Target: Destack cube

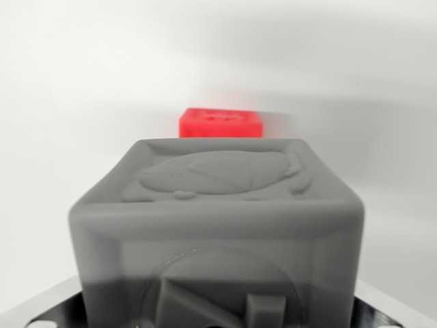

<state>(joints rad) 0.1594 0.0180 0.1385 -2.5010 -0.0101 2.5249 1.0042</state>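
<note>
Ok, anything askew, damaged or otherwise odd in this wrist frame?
Nothing looks damaged or spilled. The grey cube fills the foreground, sitting square with its embossed top intact, and the red cube sits behind it on the white surface, blurred. Whether the hand is open or shut cannot be told.

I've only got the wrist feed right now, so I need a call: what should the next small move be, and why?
Probably carry the grey moulded plastic cube with the embossed top a little forward over the red cube before lowering. It fills the foreground close to the camera, and the red plastic cube lies directly beyond it on the white surface. The end effector's fingers are not clearly visible.
</note>
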